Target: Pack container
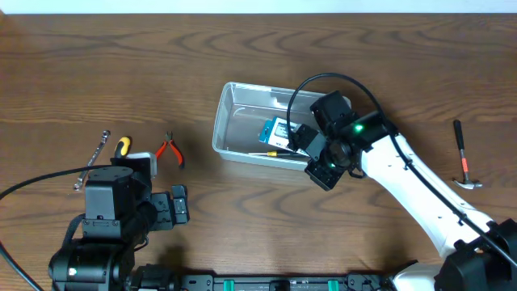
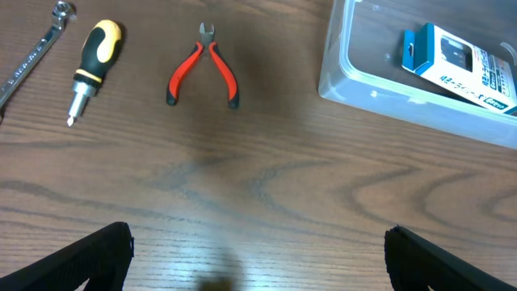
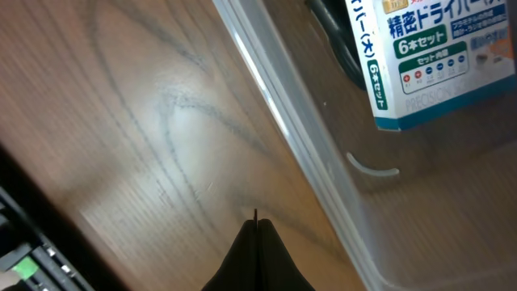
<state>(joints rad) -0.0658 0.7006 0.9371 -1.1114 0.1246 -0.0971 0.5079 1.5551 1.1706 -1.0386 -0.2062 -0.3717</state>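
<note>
The clear plastic container [image 1: 229, 121] sits at mid-table and holds a blue-and-white box [image 1: 275, 131] and a thin yellow-tipped tool [image 1: 271, 150]. My right gripper [image 1: 321, 174] is shut, with nothing seen in it, over the bare wood just outside the container's front right wall. In the right wrist view the shut fingers [image 3: 256, 226] point at the table beside the container rim [image 3: 307, 153], with the box [image 3: 428, 65] inside. My left gripper [image 1: 178, 204] is open and empty at the front left. Its wide-apart fingers [image 2: 258, 242] hang over bare wood.
Red-handled pliers [image 1: 170, 150], a yellow-and-black screwdriver [image 1: 121, 146] and a wrench [image 1: 93, 158] lie left of the container. They also show in the left wrist view: pliers [image 2: 203, 74], screwdriver [image 2: 93, 69], wrench [image 2: 32, 56]. A hammer [image 1: 464, 153] lies at the far right.
</note>
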